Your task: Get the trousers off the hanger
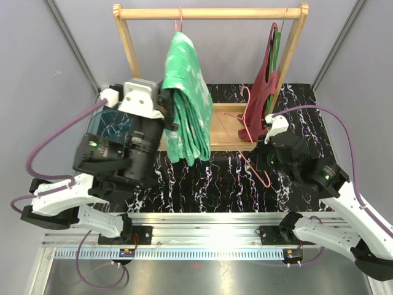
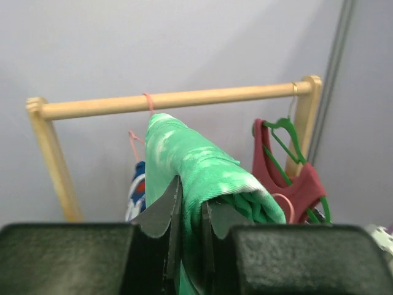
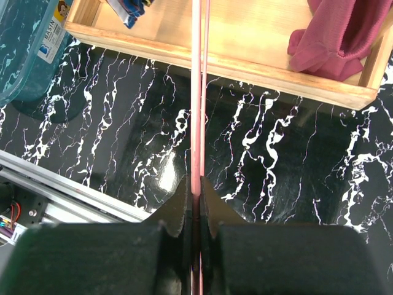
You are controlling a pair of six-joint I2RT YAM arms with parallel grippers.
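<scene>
Mint green trousers (image 1: 184, 92) with white marbling are held up folded by my left gripper, in front of the wooden rail (image 1: 209, 12). My left gripper (image 1: 171, 117) is shut on their left side. In the left wrist view the green cloth (image 2: 202, 166) is pinched between the jaws of the left gripper (image 2: 190, 198). Dark blue patterned trousers (image 2: 137, 192) show low behind the green pair, and a corner (image 3: 128, 10) lies on the rack's wooden base. My right gripper (image 3: 195, 184) is shut on a bare pink wire hanger (image 3: 196, 92), which is held slanted over the table (image 1: 252, 144).
A dark red garment (image 1: 263, 86) hangs on a green hanger (image 2: 284, 132) at the rail's right end. The rack's wooden base (image 3: 258, 43) stands on the black marbled table (image 1: 209, 184). A blue plastic container (image 3: 27, 55) stands at the left, beside the left arm.
</scene>
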